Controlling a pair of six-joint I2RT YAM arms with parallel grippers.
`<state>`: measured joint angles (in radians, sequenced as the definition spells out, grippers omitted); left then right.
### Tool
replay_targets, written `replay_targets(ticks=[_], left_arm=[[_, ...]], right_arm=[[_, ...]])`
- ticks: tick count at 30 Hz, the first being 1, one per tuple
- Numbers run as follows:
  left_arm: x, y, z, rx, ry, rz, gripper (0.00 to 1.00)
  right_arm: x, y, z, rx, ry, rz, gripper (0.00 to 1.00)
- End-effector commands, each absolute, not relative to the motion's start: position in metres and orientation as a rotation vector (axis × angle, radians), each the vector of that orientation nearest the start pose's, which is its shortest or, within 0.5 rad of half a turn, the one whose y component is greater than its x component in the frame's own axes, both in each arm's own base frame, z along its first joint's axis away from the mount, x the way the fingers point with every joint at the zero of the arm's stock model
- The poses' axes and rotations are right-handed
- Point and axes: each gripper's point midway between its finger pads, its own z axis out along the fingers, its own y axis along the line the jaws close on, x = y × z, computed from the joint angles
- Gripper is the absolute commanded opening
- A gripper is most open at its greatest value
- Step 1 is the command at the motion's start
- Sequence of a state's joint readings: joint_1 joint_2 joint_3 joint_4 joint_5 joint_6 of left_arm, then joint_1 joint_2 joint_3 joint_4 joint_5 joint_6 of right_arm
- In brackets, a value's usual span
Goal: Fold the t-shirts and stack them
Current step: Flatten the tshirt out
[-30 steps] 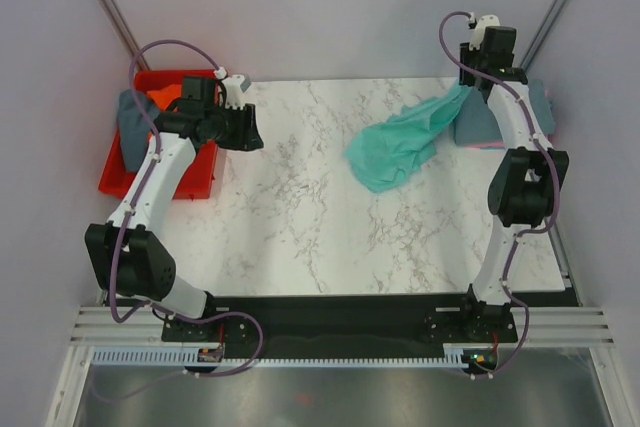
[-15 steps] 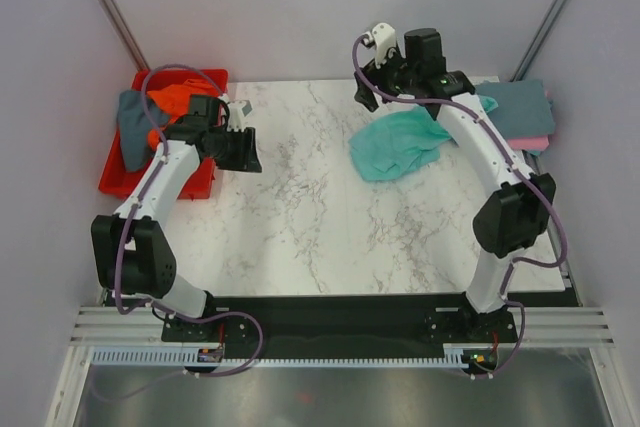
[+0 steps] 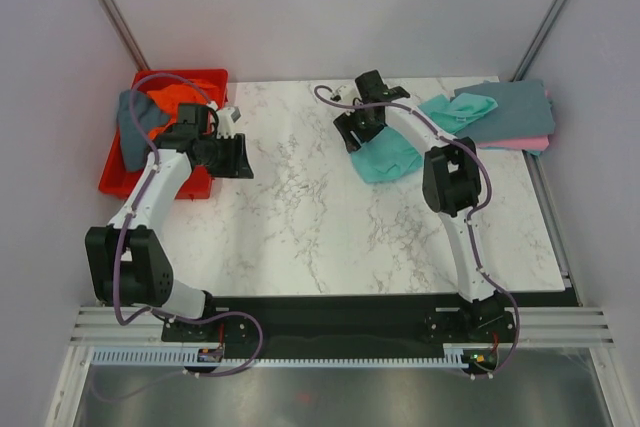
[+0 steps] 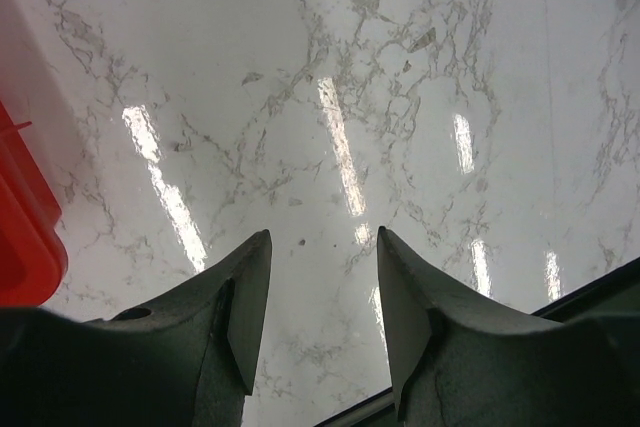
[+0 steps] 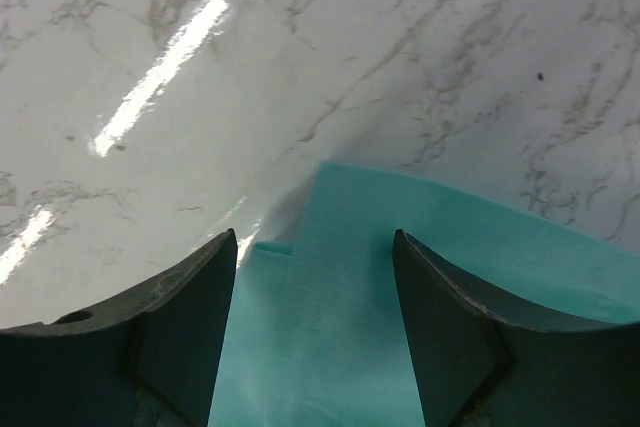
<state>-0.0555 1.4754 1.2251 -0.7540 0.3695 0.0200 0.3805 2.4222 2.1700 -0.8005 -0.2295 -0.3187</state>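
At the far side of the bench [image 3: 300, 217], the right tool [image 5: 315, 247] hangs open-jawed and empty above the crumpled teal t-shirt [image 5: 320, 337], which looks best pinched at a hem corner and drawn flat before folding, while the left tool [image 4: 320, 247], also open and empty, hovers near the red bin [image 3: 115, 185].

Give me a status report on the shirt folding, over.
Left hand open over table. Right hand open over teal shirt edge. Grey shirt on pink shirt, far right. Nothing in the way.
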Motion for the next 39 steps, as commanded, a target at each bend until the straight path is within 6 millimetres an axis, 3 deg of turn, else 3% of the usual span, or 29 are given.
replay_targets(ticks=[1, 7, 8, 9, 10, 21, 25, 34, 37, 39], left_arm=[[0.331, -0.076, 0.155, 0.252, 2.505, -0.492, 0.54], [0.33, -0.074, 0.157, 0.246, 2.496, -0.487, 0.54], [0.328, -0.077, 0.159, 0.139, 2.519, -0.522, 0.54], [0.347, -0.098, 0.183, 0.223, 2.363, -0.657, 0.55], [0.348, -0.098, 0.185, 0.223, 2.357, -0.662, 0.55], [0.347, -0.095, 0.187, 0.206, 2.347, -0.659, 0.55], [0.347, -0.095, 0.188, 0.201, 2.346, -0.668, 0.55], [0.346, -0.093, 0.188, 0.186, 2.347, -0.676, 0.55], [0.345, -0.094, 0.188, 0.186, 2.346, -0.683, 0.55], [0.347, -0.084, 0.187, 0.15, 2.344, -0.673, 0.55]], right_arm=[[0.511, 0.259, 0.089, -1.035, 2.318, 0.296, 0.72], [0.503, 0.277, 0.078, -1.098, 2.311, 0.251, 0.72], [0.504, 0.275, 0.077, -1.096, 2.313, 0.224, 0.72], [0.503, 0.277, 0.076, -1.104, 2.314, 0.216, 0.72], [0.503, 0.277, 0.076, -1.108, 2.312, 0.204, 0.72], [0.517, 0.251, 0.063, -1.083, 2.333, -0.025, 0.72], [0.518, 0.249, 0.05, -1.085, 2.353, -0.042, 0.7], [0.519, 0.248, 0.042, -1.085, 2.364, -0.056, 0.67], [0.521, 0.249, 0.042, -1.076, 2.361, -0.056, 0.61], [0.524, 0.249, 0.044, -1.058, 2.354, -0.061, 0.53]])
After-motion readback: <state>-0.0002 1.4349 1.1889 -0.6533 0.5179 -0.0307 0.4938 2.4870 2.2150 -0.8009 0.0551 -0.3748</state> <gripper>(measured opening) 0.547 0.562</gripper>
